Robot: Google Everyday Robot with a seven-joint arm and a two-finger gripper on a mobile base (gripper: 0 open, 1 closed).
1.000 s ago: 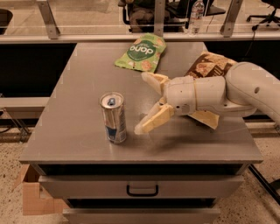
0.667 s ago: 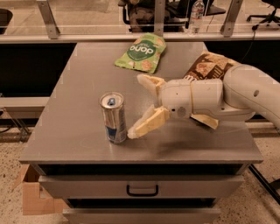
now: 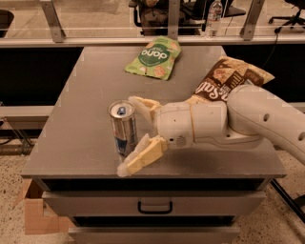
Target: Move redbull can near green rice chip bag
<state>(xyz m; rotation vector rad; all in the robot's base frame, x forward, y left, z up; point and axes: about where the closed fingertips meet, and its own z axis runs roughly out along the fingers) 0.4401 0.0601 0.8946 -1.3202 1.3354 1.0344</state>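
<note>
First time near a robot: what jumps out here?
A white robot arm reaches in from the right, its cream two-finger gripper open on either side of a slim silver drink can with blue patches, upright near the front edge of the grey table. A flat light-green snack bag lies at the far edge; a brown-and-cream chip bag lies right, partly behind the arm.

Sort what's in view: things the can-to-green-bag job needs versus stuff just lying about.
Job: redbull can, standing on the table; green rice chip bag, at the far edge; gripper, open, straddling the can.
Lying about: brown chip bag; cardboard box on the floor; water bottle behind.
</note>
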